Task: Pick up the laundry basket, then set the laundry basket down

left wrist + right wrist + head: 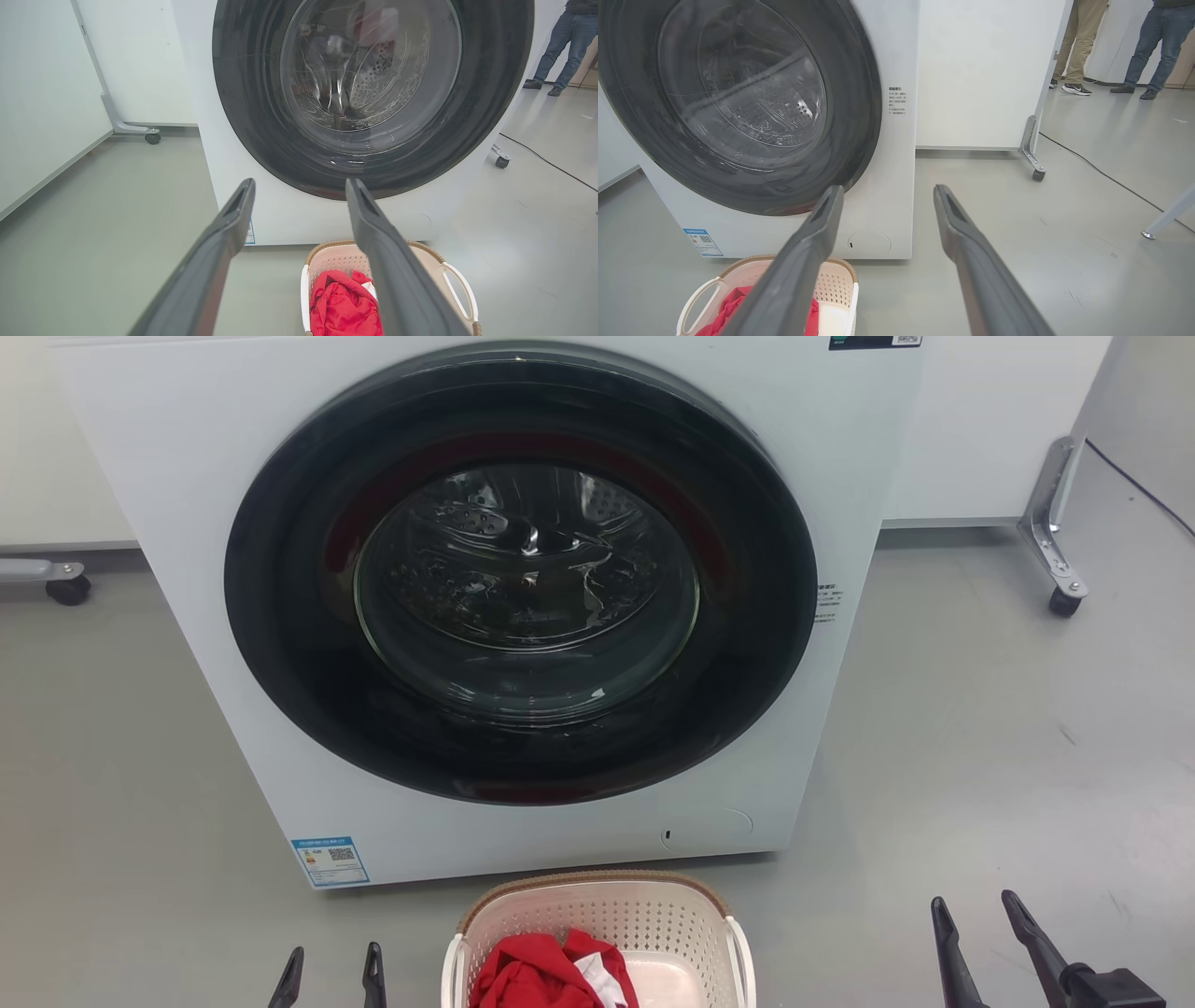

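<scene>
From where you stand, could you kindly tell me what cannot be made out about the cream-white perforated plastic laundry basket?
Cream-white perforated plastic laundry basket: near part cut off by head view's bottom edge.
Its floor: partly under crumpled red cloth, all views.
Blue label on white washing machine, head view: print too small.

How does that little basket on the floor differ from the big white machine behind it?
The laundry basket is far smaller than the washing machine. The basket is open on top, with a red cloth in it; the machine's round dark door is shut. The basket's walls are perforated, with a brown rim; the machine's front is smooth. Both are pale and stand on the grey floor.
</scene>
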